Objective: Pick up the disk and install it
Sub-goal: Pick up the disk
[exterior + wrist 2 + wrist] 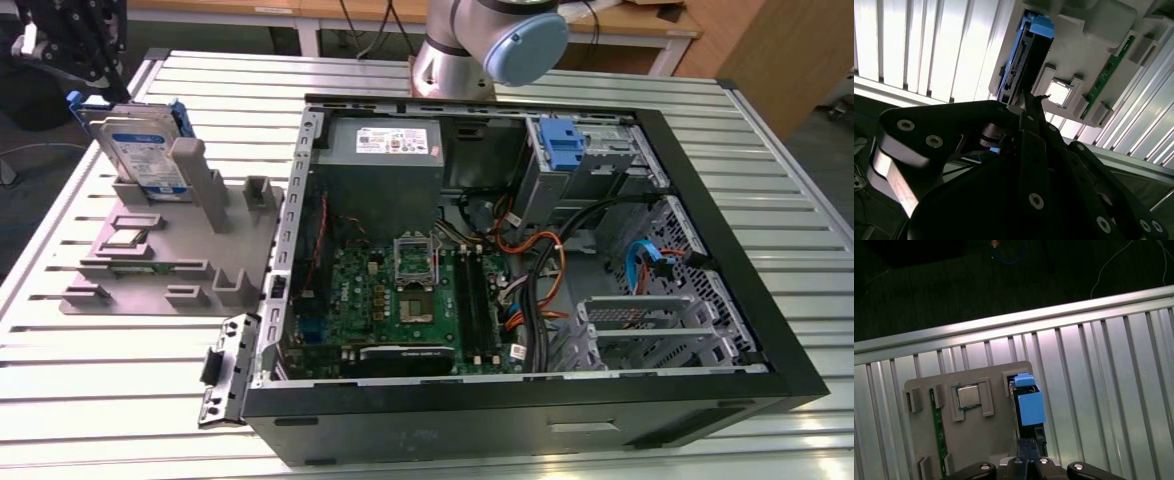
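My pincer (78,60), how wide I cannot tell, hangs over the upright disk (140,150) just beneath it; I should centre across its flat faces before descending.

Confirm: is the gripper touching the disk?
Cannot tell. In the exterior view the gripper hangs close above the disk standing in the grey holder, but neither gap nor contact shows plainly.

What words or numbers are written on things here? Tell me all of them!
No text here can be read.
White label on the disk: print too small to read.
White sticker on the grey metal box: print too small to read.
Green circuit board: markings too small to read.
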You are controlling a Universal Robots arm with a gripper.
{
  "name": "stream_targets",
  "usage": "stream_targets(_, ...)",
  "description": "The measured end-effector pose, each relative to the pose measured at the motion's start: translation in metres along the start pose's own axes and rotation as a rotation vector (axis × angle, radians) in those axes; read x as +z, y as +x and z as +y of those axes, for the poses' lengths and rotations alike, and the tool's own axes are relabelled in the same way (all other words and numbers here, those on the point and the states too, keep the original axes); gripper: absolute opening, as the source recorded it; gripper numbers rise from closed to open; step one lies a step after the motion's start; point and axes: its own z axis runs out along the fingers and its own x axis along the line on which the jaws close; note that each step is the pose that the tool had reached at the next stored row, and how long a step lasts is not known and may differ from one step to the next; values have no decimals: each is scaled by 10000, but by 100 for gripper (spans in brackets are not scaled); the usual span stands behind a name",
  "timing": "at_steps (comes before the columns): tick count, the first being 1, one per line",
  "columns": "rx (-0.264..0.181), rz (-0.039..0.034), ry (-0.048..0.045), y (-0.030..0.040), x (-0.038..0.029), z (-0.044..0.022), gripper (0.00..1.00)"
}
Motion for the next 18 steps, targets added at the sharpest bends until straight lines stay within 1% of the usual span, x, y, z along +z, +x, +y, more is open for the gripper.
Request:
stream_targets(3,1,2,-11,-1,-1,0,11)
stream_targets(4,3,10,-58,-1,-1,-1,11)
stream_targets(5,3,16,-85,-1,0,-1,11)
stream_targets(9,4,15,-91,-1,1,-1,11)
stream_targets(11,2,-15,-96,0,7,-1,11)
stream_targets(18,-2,-21,-95,0,21,-2,11)
